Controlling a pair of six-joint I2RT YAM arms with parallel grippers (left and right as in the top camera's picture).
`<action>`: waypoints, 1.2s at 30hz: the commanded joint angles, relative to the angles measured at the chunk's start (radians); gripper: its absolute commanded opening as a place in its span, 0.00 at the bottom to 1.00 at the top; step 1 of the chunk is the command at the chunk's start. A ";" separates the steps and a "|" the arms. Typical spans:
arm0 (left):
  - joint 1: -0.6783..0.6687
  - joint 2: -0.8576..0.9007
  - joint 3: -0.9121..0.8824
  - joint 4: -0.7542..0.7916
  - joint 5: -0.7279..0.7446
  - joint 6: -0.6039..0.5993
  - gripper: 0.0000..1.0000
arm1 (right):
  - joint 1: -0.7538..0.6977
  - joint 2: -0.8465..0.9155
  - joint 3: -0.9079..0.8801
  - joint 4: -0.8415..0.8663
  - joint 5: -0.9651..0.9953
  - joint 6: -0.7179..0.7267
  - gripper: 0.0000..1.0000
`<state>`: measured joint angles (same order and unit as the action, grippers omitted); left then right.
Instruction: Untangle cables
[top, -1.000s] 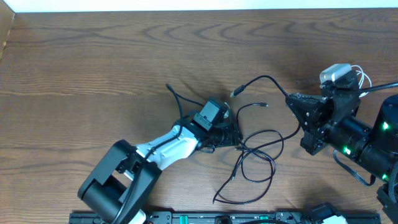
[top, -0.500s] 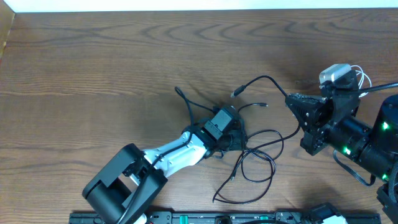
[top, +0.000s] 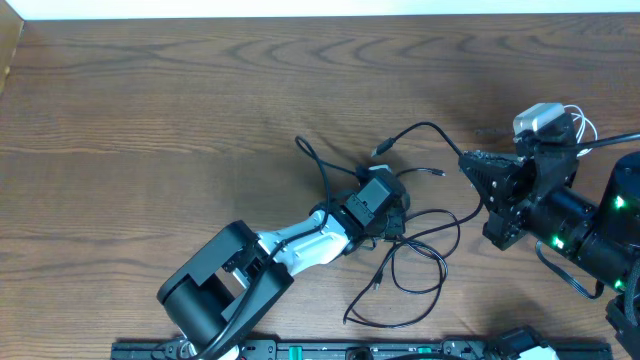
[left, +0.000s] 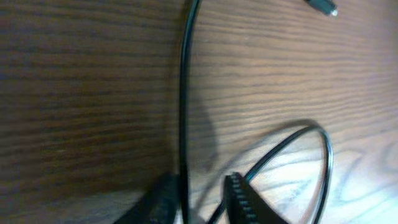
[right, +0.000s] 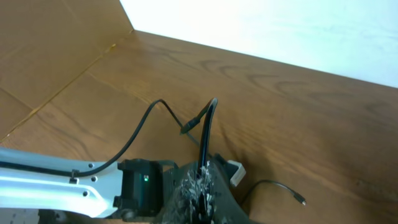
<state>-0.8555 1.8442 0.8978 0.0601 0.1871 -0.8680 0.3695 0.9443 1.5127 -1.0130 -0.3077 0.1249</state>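
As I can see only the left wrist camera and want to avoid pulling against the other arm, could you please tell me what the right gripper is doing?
Observer: The right gripper is shut on a black cable, off to the right of the tangle.
Operator: Thank you. Where does that cable run?
Observer: It arches from there toward the table's middle and ends in a plug hanging in the air.
Operator: Is anything lying behind my gripper?
Observer: Yes, crossing black loops lie between the left gripper and the near edge.
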 joint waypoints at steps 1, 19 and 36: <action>0.003 0.084 -0.059 -0.077 -0.024 0.002 0.15 | -0.004 -0.005 0.010 0.007 -0.009 -0.011 0.01; 0.559 -0.182 0.018 -0.843 -0.338 0.074 0.07 | -0.004 -0.010 0.010 0.079 0.330 -0.020 0.01; 0.804 -0.182 -0.013 -0.866 0.033 0.296 0.08 | -0.004 0.300 -0.017 -0.224 0.684 0.153 0.01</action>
<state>-0.0509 1.6733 0.9054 -0.8043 0.1616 -0.6289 0.3695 1.1431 1.5131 -1.2140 0.3985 0.2646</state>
